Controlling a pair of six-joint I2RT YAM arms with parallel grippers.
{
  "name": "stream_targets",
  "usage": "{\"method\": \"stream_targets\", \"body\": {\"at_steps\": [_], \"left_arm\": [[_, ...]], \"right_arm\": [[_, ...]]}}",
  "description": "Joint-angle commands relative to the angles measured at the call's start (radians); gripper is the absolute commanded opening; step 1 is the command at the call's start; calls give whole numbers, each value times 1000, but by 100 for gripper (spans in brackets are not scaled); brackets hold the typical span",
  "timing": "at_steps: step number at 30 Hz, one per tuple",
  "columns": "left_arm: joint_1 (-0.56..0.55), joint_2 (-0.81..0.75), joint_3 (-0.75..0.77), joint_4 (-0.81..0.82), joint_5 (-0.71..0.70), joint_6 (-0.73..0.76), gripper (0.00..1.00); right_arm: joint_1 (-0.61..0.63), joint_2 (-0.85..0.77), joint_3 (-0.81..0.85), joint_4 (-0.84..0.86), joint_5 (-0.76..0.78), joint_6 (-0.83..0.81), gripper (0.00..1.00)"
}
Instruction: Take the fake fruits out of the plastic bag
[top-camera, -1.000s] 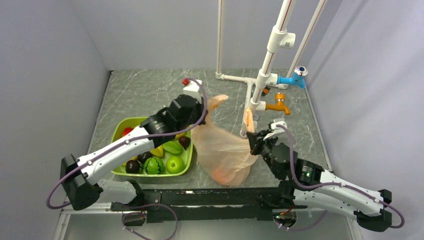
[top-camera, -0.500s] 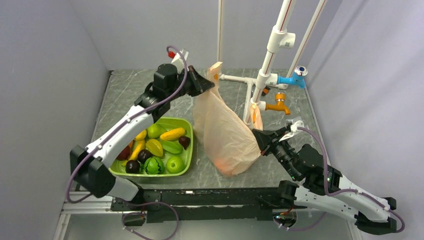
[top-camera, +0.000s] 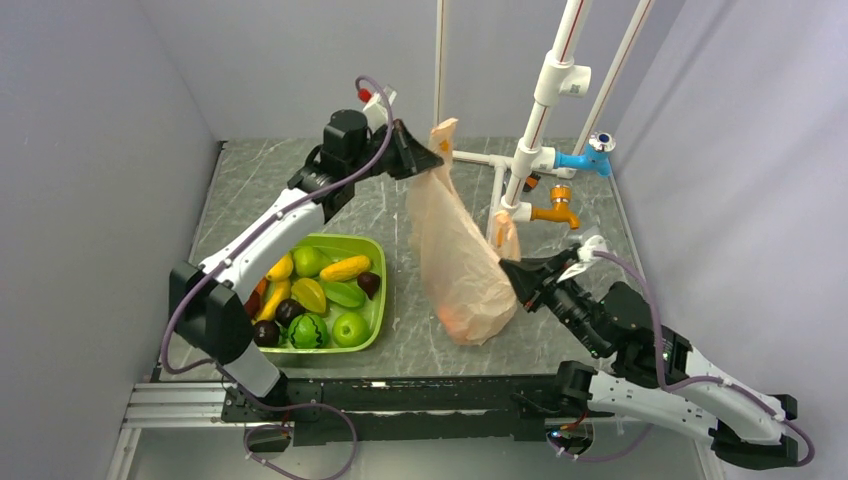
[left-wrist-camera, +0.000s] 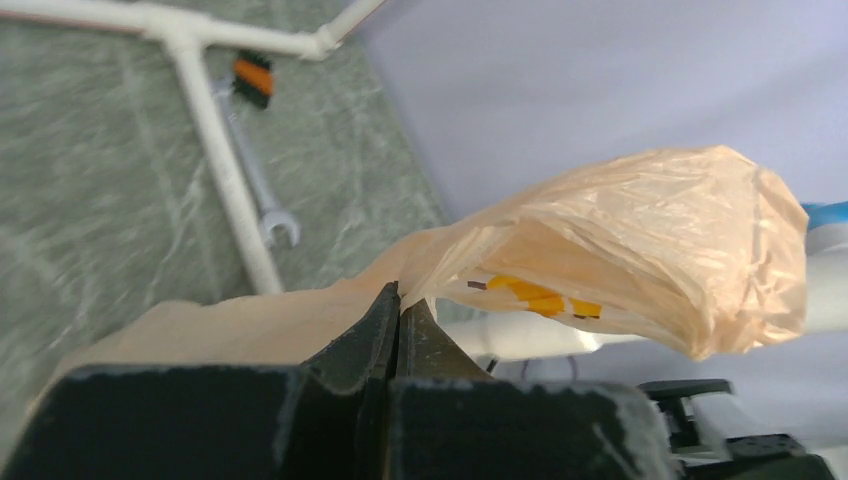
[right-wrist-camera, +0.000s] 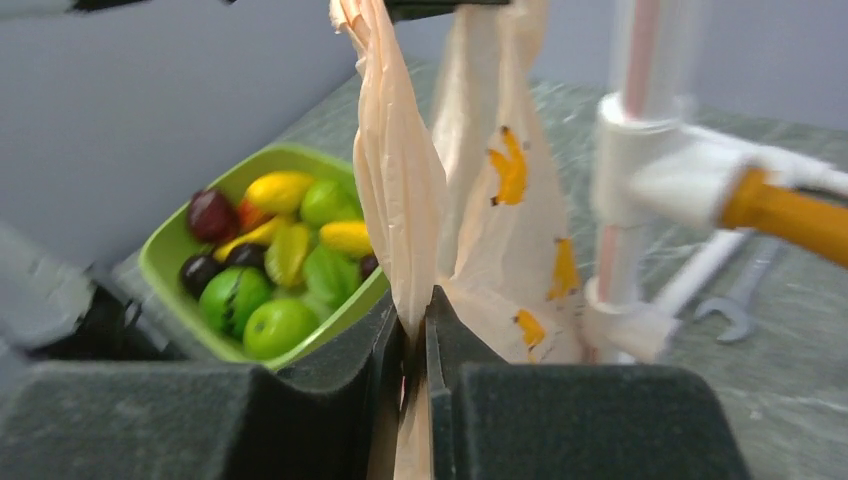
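The left fingers (top-camera: 427, 160) are pinched tight on the top of the plastic bag (top-camera: 460, 250), which hangs tall over the tabletop (top-camera: 280, 180) just beside the green tub (top-camera: 381, 300), while the right fingers (top-camera: 512, 278) are around the other side of its top.

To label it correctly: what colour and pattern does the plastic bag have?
The plastic bag is translucent peach with small orange printed marks, clearest in the right wrist view.
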Motion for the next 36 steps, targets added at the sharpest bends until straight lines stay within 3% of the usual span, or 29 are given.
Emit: {"method": "stream_targets", "body": {"at_steps": [1,5,7,11,13,19,21,23,32,36], "left_arm": [[22,-132,-141,-33,-87,129,0],[20,-201,-260,-110,-137,186,0],[21,-229,-305,-122,-152,197,0],[20,-283,-355,-131,-185,202,0],[20,-307,-367,-134,-193,204,5],[17,-391,-401,-131,-163,228,67],[10,-434,-409,-181,-179,255,80],[8,-493,-443,-219,-179,262,85],[-2,-869,-780,-198,-101,132,84],[-40,-921,-889,-107,-104,75,85]], "right_arm": [[1,63,-40,-28,-362,37,17],[3,128,-157,70,-689,110,30],[3,163,-198,114,-802,136,44],[7,256,-205,102,-891,135,53],[9,294,-188,68,-876,113,57],[10,318,-127,30,-747,86,72],[9,315,-106,33,-722,82,76],[9,305,-99,48,-701,76,80],[9,359,-103,143,-711,51,78],[10,402,-139,192,-807,68,60]]}}
